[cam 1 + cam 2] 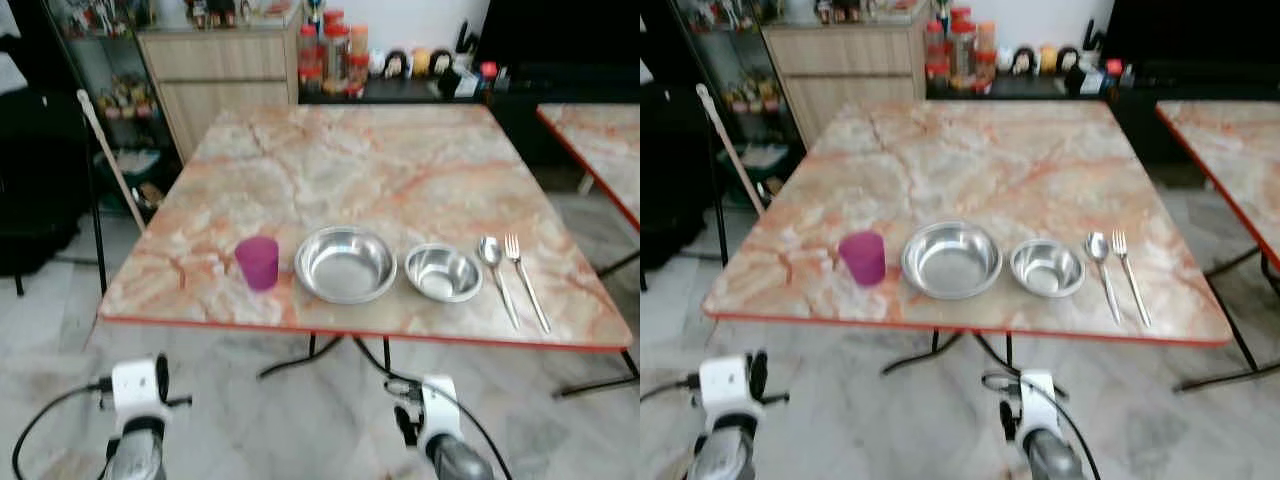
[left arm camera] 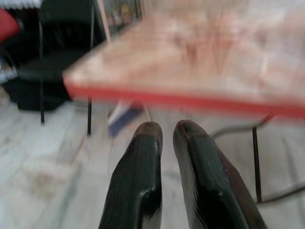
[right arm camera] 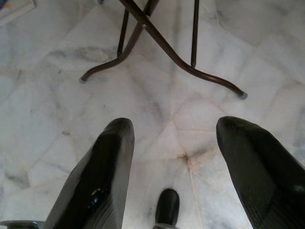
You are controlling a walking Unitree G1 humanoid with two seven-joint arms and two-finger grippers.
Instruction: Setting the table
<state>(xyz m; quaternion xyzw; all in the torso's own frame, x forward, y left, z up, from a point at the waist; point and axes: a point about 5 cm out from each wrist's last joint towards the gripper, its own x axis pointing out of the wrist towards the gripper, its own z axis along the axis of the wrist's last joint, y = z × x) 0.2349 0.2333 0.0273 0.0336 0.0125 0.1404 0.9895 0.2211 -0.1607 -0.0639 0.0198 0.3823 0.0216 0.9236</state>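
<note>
The place setting sits ahead and above both tools: left tool (image 2: 167, 138) nearly closed below the desk (image 1: 400, 170) edge, right tool (image 3: 174, 143) wide, nearer the fork (image 1: 527, 281).

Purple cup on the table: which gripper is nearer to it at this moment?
Left. The left gripper hangs below the table's near edge, on the same side as the purple cup. The right gripper hangs low over the floor under the bowls' side, farther across.
</note>
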